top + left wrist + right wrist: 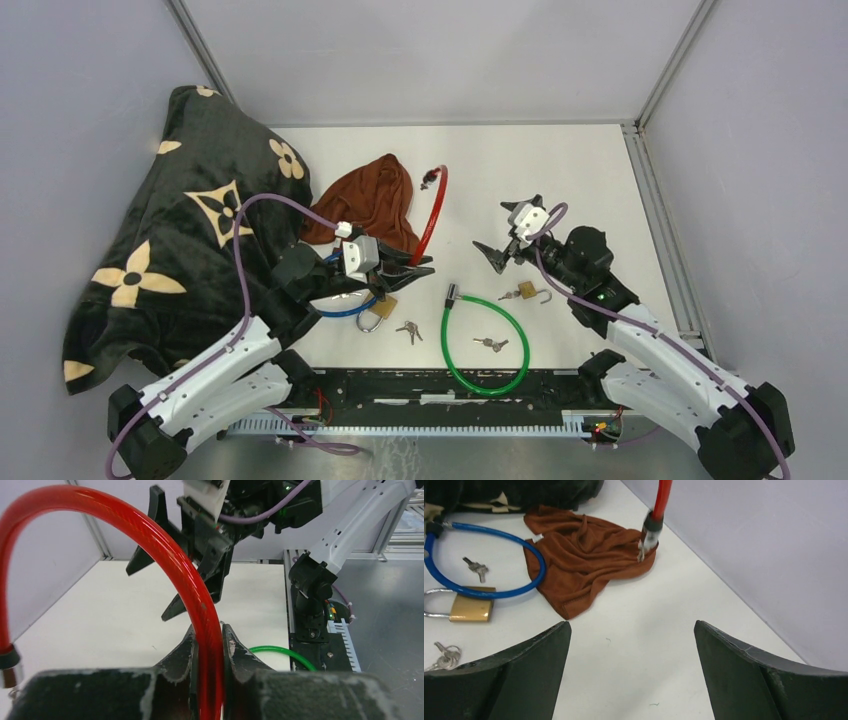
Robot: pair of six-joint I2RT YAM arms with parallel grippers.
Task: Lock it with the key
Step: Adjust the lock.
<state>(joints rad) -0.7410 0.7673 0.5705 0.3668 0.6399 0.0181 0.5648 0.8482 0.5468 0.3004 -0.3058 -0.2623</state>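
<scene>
Red plastic-sheathed cable lock [150, 530] is the thing in hand: your left claw [428, 266] is pressed together on it partway along, pinching the cable between both fingers. From that grip the cable arcs up and over. Its dark end piece [651, 527] hangs high in the air, to the right of a rumpled brown cloth [589, 555]. A small metal key shows at the tip. The other end is hidden below the left claw, so you cannot tell whether the loop is joined.

Your right claw [631, 625] is spread wide and empty. It hovers over the bare white counter [560, 180], facing the red cable and apart from it.

No key is held. One bunch of keys [408, 331] lies near the front edge, and a second bunch [490, 344] lies inside the loop of a green cable lock [526, 348]. A blue cable lock [543, 565] and a brass padlock [471, 609] lie beside the left arm, and a smaller padlock [527, 291] sits under the right arm. A black flowered blanket [170, 230] is heaped at the far left.

As a judgement, the task looks early: the lock is steadied, but turning the key already in its end remains.
</scene>
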